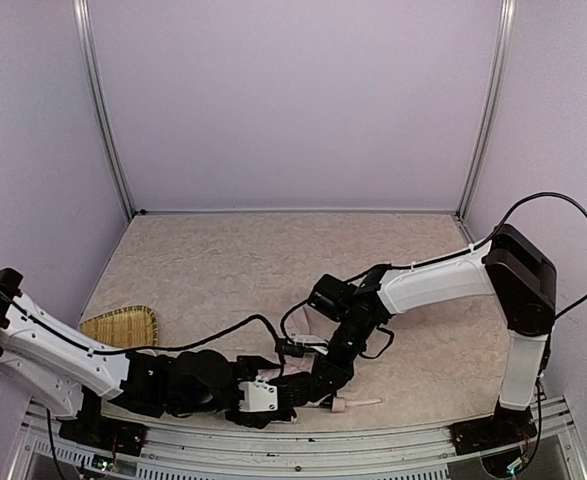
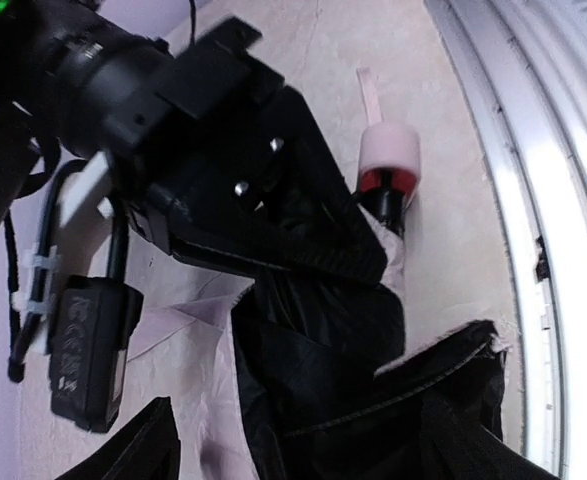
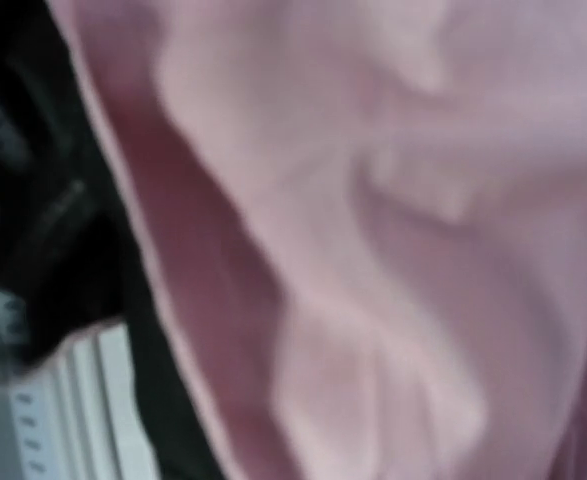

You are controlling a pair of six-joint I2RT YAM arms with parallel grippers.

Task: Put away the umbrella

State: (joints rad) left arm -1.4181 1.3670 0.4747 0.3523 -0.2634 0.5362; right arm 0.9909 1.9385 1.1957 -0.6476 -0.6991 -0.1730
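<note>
The umbrella (image 1: pixel 276 376) lies folded at the table's near edge, between both arms. In the left wrist view its small pink handle (image 2: pixel 390 155) with a red ring points away, and its black lining (image 2: pixel 323 340) bunches beside pale pink fabric (image 2: pixel 163 330). My left gripper (image 2: pixel 303 455) is open, its fingers (image 2: pixel 138 450) set wide on either side of the black folds. My right gripper (image 1: pixel 325 385) reaches down from the right and is shut on the bundle just behind the handle. Blurred pink fabric (image 3: pixel 373 250) fills the right wrist view and hides the fingers.
A woven bamboo tray (image 1: pixel 121 326) sits at the near left of the table. The metal rail (image 2: pixel 533 200) of the table's front edge runs close beside the umbrella. Black cables (image 1: pixel 223 335) loop across the table near the right arm's wrist.
</note>
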